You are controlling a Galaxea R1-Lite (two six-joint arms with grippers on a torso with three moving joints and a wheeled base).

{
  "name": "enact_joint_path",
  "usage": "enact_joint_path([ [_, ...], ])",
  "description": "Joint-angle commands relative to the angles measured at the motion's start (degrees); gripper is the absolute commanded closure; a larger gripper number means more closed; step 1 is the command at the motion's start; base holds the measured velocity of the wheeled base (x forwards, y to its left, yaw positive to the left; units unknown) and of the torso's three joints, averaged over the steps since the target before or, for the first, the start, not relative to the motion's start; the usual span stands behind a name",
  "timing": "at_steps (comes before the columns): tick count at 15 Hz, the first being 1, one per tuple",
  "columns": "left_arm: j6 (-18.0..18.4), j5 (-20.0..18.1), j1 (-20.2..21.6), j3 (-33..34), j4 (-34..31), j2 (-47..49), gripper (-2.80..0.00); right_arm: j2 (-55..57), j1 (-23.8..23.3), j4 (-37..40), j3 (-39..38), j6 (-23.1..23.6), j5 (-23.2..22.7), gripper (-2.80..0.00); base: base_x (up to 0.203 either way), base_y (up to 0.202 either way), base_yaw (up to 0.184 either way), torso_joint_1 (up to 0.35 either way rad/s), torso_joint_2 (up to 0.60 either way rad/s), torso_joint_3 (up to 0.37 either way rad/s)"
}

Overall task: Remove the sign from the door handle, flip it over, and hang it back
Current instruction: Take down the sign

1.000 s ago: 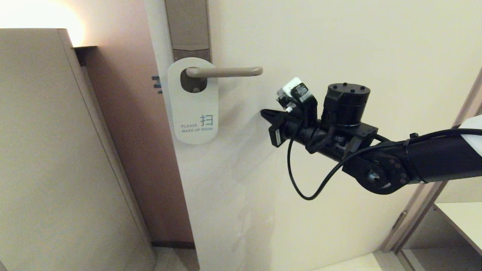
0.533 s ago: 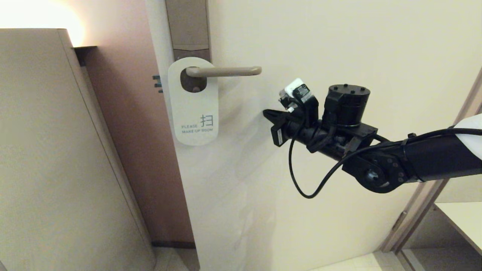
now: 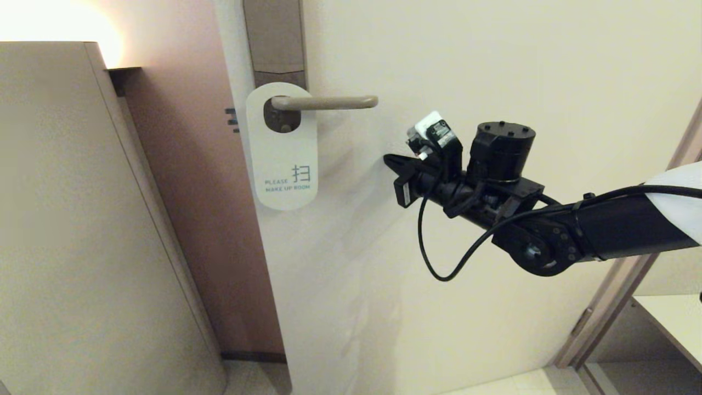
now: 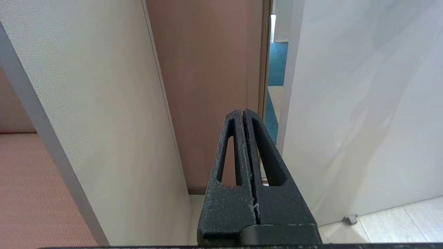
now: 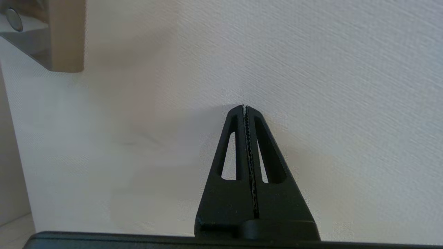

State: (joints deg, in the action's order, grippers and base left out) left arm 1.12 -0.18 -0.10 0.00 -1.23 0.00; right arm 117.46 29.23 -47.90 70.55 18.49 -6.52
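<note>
The right gripper (image 3: 388,161) has its jaws pressed together on nothing, tips aimed at the door (image 3: 493,66) and very near its surface, below and to the right of the door handle's free end. The door handle (image 3: 329,102) is the landmark here: a slim level lever running right from its tall brownish backplate (image 3: 272,38). The sign (image 3: 282,159) hangs from the handle's inner end, by the backplate, its hole looped over the lever and its body flat against the door below. Its white face is outward, reading "PLEASE MAKE UP ROOM". The right gripper stands apart from the sign, off to its right at about the level of its lower half.

The left gripper (image 4: 244,114), jaws likewise together and empty, is parked low, well below the handle, facing the gap at the door's edge.

Judging by this, nothing of the task is done: the sign is yet to be lifted off, turned over and rehung.
</note>
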Motion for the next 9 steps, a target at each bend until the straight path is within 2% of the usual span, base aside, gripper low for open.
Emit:
enact_joint_path([
  [1, 0.0, 0.0, 0.0, 0.0, 0.0, 0.0, 0.00, 1.0, -0.4, -0.4, 0.7, 0.1, 0.0, 0.00, 0.000, 0.000, 0.000, 0.000, 0.00, 0.000],
  [9, 0.0, 0.0, 0.0, 0.0, 0.0, 0.0, 0.00, 3.6, -2.2, -1.2, 3.6, 0.2, 1.4, 0.00, 0.000, 0.000, 0.000, 0.000, 0.00, 0.000],
])
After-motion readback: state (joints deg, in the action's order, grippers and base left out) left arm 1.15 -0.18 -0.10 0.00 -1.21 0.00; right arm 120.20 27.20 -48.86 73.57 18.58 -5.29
